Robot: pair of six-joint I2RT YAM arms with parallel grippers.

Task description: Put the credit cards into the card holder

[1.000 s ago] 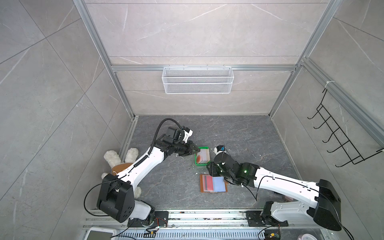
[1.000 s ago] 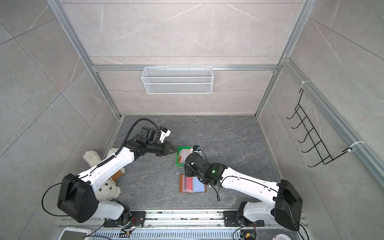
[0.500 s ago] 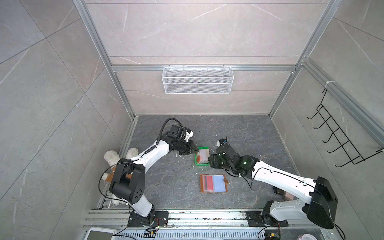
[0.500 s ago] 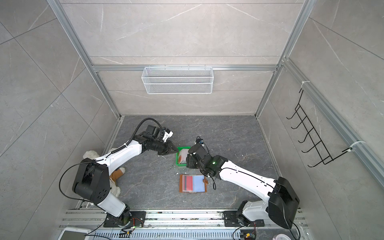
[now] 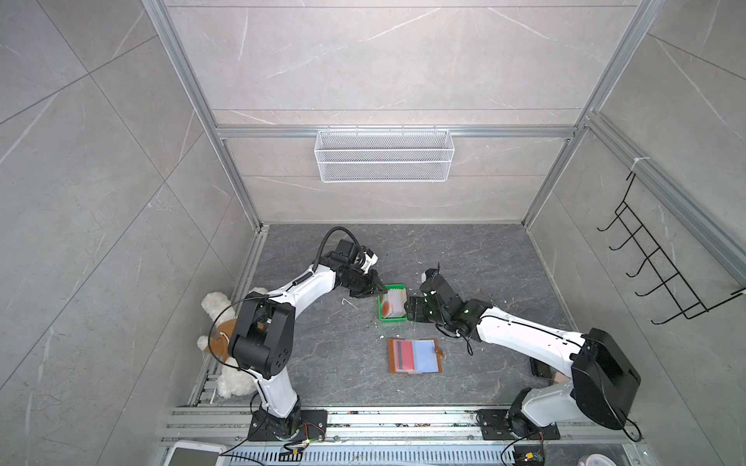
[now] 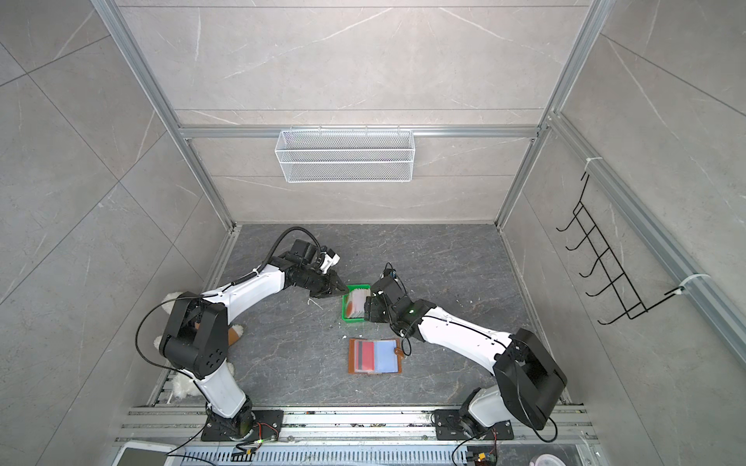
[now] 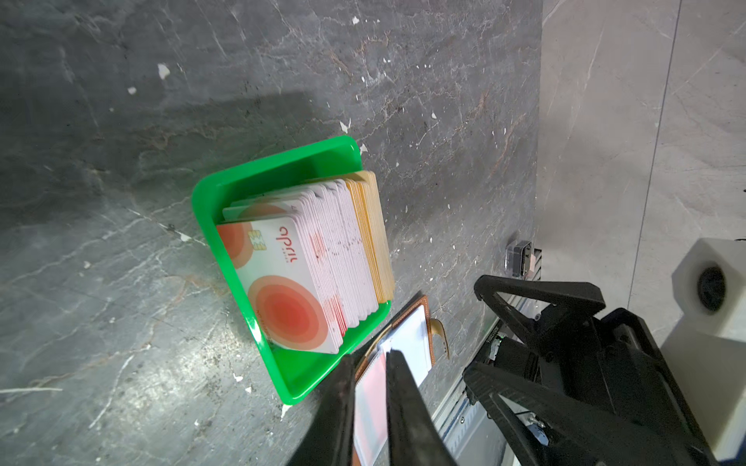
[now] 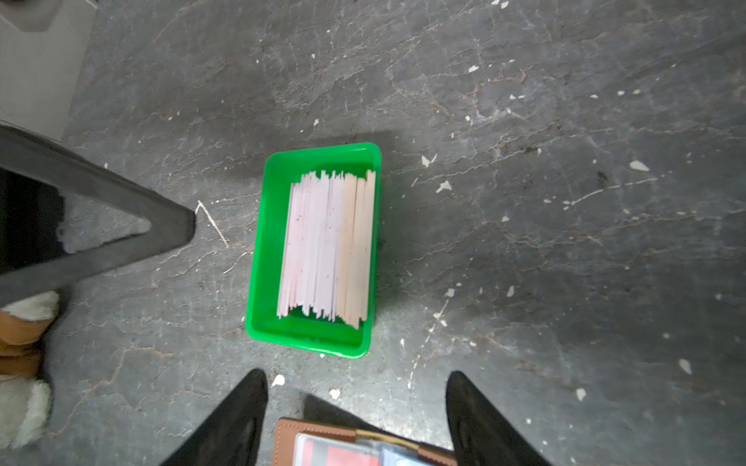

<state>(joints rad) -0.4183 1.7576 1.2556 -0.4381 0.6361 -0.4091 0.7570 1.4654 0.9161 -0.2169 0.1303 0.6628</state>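
Green plastic tray (image 5: 393, 287) of credit cards (image 7: 306, 258) sat between two robot tools on a grey stone-patterned desk (image 5: 323, 363).
The cards stood on edge, leaning, packed inside the tray, whose walls closed them in; those at one end had tan edges. The left tool (image 7: 370, 357) was at one tray corner, its fingers a narrow slit apart, holding nothing. The right tool (image 8: 357, 377) faced the tray's opposite side, fingers wide apart and empty. The tan card holder (image 5: 413, 356) lay open and flat near the tray, toward the arms' bases, with a red card (image 5: 405, 356) under one clear sleeve; the right wrist view cut most of it off. A white plush toy (image 5: 220, 302) lay half hidden behind the left arm. A wire basket (image 5: 383, 161) and a black hook rack (image 5: 662, 278) hung on the walls.
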